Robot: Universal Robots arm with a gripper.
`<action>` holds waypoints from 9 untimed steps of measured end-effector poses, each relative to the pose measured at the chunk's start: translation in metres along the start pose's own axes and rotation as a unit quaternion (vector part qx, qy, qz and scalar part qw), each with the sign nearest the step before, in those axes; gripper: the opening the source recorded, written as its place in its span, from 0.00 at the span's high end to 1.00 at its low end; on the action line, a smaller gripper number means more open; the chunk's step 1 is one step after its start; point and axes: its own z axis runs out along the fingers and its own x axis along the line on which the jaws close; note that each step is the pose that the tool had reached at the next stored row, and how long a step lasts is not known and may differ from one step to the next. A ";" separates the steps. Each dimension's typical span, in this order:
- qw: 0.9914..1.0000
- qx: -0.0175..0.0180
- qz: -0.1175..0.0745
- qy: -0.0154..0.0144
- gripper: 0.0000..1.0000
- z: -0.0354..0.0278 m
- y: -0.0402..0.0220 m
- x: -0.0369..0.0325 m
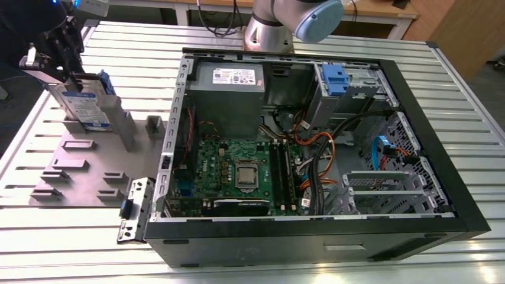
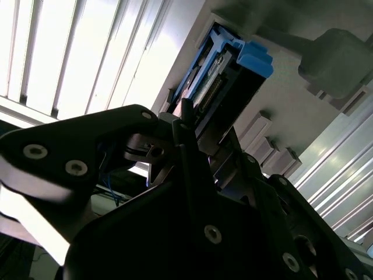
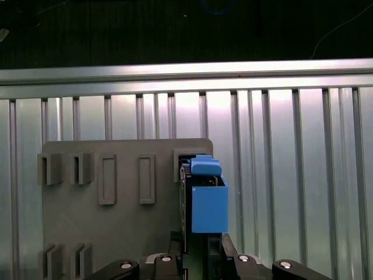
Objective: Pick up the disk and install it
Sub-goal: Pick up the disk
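At the upper left of the exterior view the gripper [image 1: 67,77] stood over the disk [image 1: 83,106], which was upright on edge in a slot of the grey fixture plate [image 1: 79,177], on the slatted table [image 1: 71,248] beside the open computer case [image 1: 442,148]. In both wrist views the fingers [image 2: 186,134] sat on either side of the disk's upper edge, so the tool appeared to be closed on it, though the contact faces themselves were hidden. The hold seemed to take only that narrow edge, with the body of the disk hanging below. The main risk, by judgement, was the disk pivoting or slipping in such a shallow grasp, since its weight lay well under the fingers. A pull that was not straight could bind the carrier against the slot walls and drag the plate along. Inside the case, the loose cables [image 1: 316,148] near the drive bay [image 1: 334,80] at the upper right could snag a tilted disk.
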 end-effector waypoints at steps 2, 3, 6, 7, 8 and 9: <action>1.000 0.000 0.000 0.000 0.65 0.0000 0.0000 0.0000; 1.000 0.000 0.000 0.000 0.65 0.0000 0.0000 -0.0004; 1.000 0.000 0.000 0.000 0.65 0.0000 0.0000 -0.0007; 1.000 0.000 0.000 0.000 0.65 0.0000 0.0001 -0.0008; 1.000 0.000 0.000 0.000 0.65 0.0000 0.0000 -0.0008; 1.000 0.000 0.000 0.000 0.65 0.0000 0.0001 -0.0011</action>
